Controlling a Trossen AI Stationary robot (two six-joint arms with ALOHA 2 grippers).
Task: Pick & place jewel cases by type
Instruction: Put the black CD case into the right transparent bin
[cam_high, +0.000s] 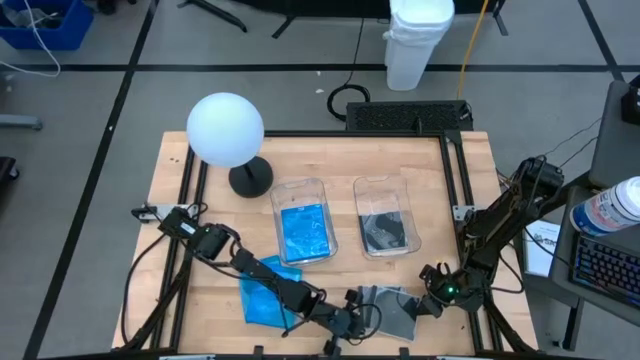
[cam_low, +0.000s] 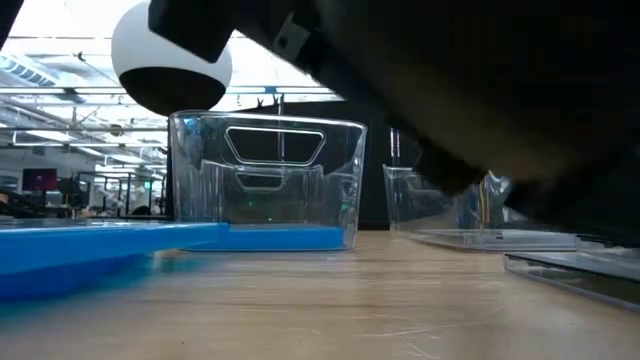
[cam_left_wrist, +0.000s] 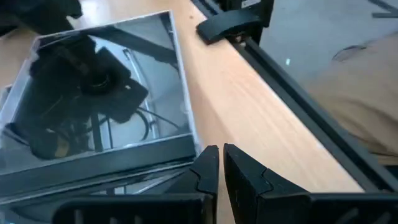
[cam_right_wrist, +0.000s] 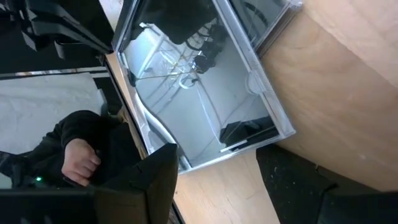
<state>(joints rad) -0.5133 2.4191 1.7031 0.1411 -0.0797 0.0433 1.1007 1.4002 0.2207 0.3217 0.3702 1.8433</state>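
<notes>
Jewel cases lie in several spots when seen from above: blue jewel cases (cam_high: 268, 293) loose on the wooden surface (cam_high: 330, 160) near its front edge, dark grey jewel cases (cam_high: 392, 308) stacked just to their right, more blue ones inside the left clear bin (cam_high: 303, 221), and dark ones inside the right clear bin (cam_high: 386, 216). The left gripper (cam_high: 352, 322) sits low at the front edge just beside the grey stack, while the right gripper (cam_high: 432, 300) is at that stack's right side. A white globe lamp (cam_high: 226, 130) stands behind the bins. From table height, a blue case fills the left foreground, the bin with blue cases stands behind it, and a grey case lies at the right; a dark arm blocks most of the upper view. At the left wrist, the jaws are pressed nearly together and hold nothing, pointing past the corner of a dark glossy case. At the right wrist, the jaws stand wide on either side of a case corner, though whether they touch it is hard to tell from this angle.
</notes>
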